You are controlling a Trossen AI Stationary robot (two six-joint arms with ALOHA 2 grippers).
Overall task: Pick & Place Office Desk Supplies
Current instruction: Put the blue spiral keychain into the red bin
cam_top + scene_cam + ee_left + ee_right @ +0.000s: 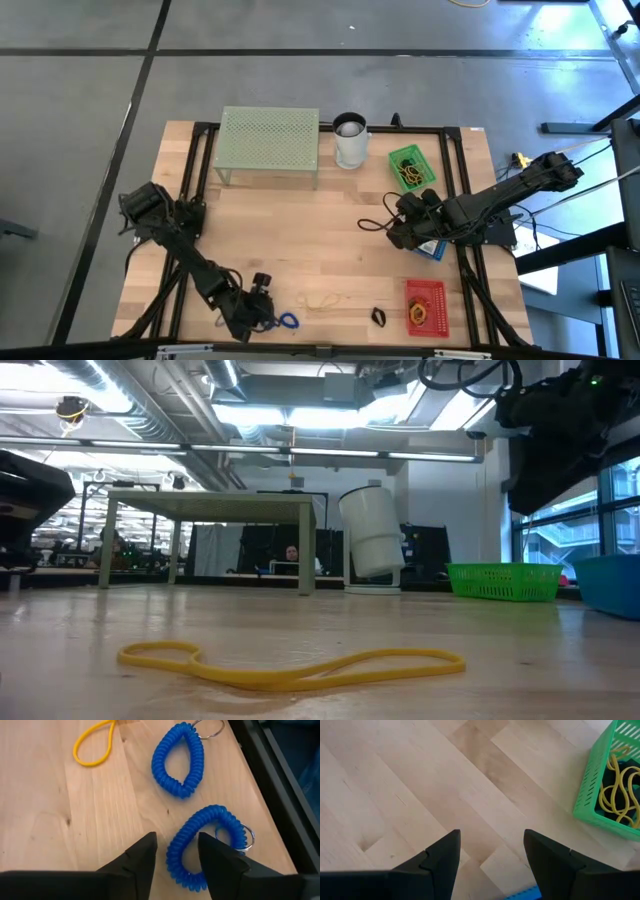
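Two blue coil bands [200,845], yellow rubber band [290,663], flat on table

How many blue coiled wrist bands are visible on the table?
2: one blue coiled wrist band lies at the left gripper fingertips, the other just beyond it. Others may be hidden.

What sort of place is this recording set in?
Probably a robotics lab in a large open workshop or office hall: a wooden table inside a black frame, ceiling strip lights, and desks with a seated person behind.
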